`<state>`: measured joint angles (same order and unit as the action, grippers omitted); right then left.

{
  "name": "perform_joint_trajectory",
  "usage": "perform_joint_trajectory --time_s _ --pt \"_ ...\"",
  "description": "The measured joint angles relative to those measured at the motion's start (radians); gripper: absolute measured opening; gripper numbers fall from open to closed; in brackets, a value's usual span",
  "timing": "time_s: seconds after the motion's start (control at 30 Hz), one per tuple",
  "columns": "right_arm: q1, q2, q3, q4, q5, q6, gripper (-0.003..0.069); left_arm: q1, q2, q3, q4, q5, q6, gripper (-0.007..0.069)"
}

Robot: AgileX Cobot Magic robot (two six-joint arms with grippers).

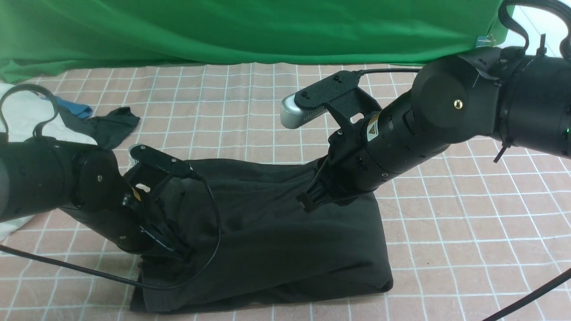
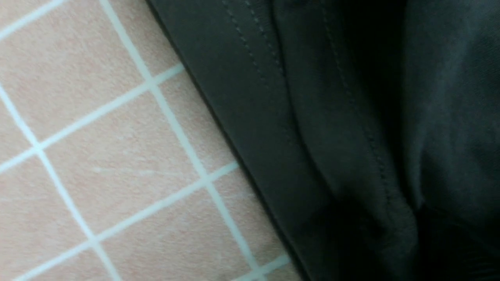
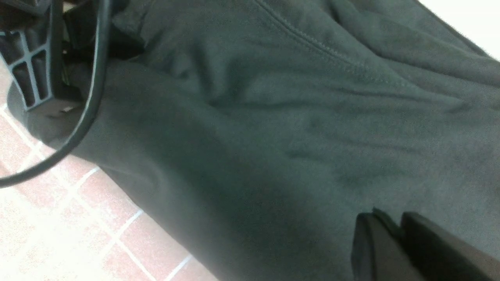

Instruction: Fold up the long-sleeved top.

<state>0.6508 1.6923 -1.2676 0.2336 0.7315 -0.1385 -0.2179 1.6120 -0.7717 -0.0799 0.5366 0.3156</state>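
Item 1: long-sleeved top, black, lying in a folded block on the pink checked tablecloth, between and under both grippers.

Item 2: left gripper, pressed down onto the top's near left part. Its fingertips are lost against the dark cloth, so whether it holds any fabric cannot be told; it is partly open and closing. The left wrist view shows only a stitched hem running beside the bare cloth of the table.

Item 3: right gripper, fingers drawn almost together with no fold of the top pinched between them, at the top's far right part.

Item 4: small dark cloth scrap with blue piece, beyond the left gripper, apart from the top.

Item 5: green backdrop, far side.

Containers: none seen.
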Motion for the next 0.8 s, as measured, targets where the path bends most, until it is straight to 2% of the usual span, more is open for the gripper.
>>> perform_joint_trajectory --time_s 0.03,0.1,0.3,0.5,0.8 --pt "0.0 0.0 0.0 0.0 0.0 -0.006 0.0106 0.0 0.0 -0.002 -0.01 0.007 0.018 0.0074" --pt "0.0 0.0 0.0 0.0 0.0 -0.016 0.0106 0.0 0.0 -0.011 -0.013 0.024 0.025 0.0052" --pt "-0.004 0.0 0.0 -0.018 0.001 -0.022 0.011 0.0 -0.007 -0.106 0.002 0.151 0.023 0.0051" --pt "-0.034 0.0 0.0 -0.037 0.053 -0.023 0.0115 0.0 -0.03 -0.254 0.107 0.264 0.015 0.0051" --pt "-0.039 0.0 0.0 -0.051 0.113 -0.024 0.0127 0.001 -0.003 -0.279 0.19 0.244 0.02 0.0052"
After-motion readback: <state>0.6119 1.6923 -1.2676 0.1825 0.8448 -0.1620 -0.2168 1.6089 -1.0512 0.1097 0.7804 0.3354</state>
